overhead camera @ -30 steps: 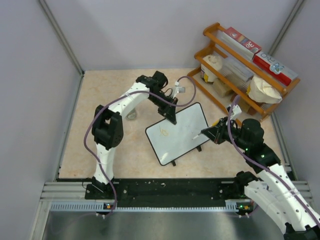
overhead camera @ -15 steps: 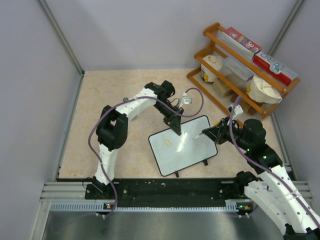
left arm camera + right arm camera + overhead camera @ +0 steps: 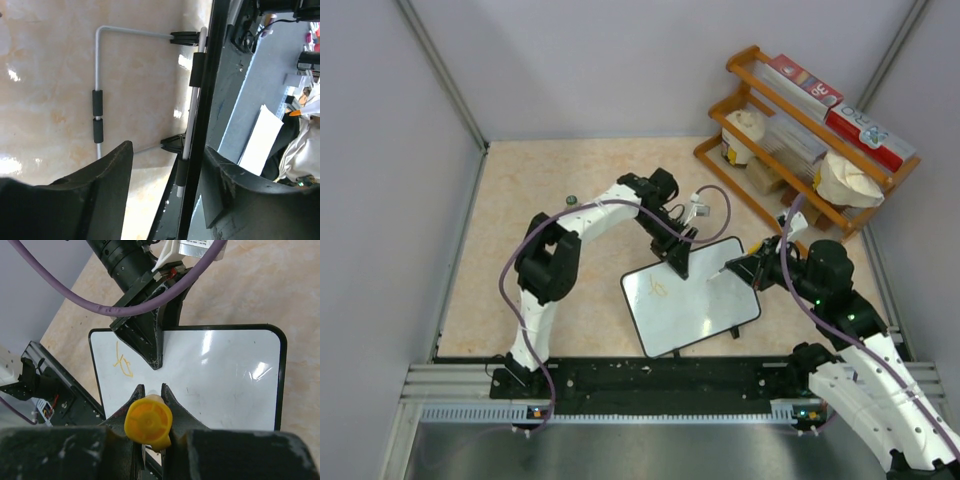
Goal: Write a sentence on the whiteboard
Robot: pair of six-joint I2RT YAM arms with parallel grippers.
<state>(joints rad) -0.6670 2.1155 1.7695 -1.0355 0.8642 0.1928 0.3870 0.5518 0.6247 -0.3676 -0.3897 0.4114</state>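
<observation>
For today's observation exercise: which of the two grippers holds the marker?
The right gripper: its jaws are shut on the yellow-ended marker, over the whiteboard. The left gripper holds no pen; its jaws stand open at the board's edge.

Beige mottled table (image 3: 530, 180) — whiteboard (image 3: 705, 305) on its feet, wooden rack (image 3: 745, 180) at far-right corner.

counter (image 3: 520, 200), left and far parts: bare, open to passage, save one small object (image 3: 571, 199). left tool (image 3: 680, 270) straddles the far edge of the whiteboard (image 3: 690, 312), jaws apart. right tool (image 3: 734, 268), clamped on a marker (image 3: 148, 422), occupies the board's right corner. wooden shelf (image 3: 800, 130) closes the far right. the board's near half is unobstructed.
</observation>
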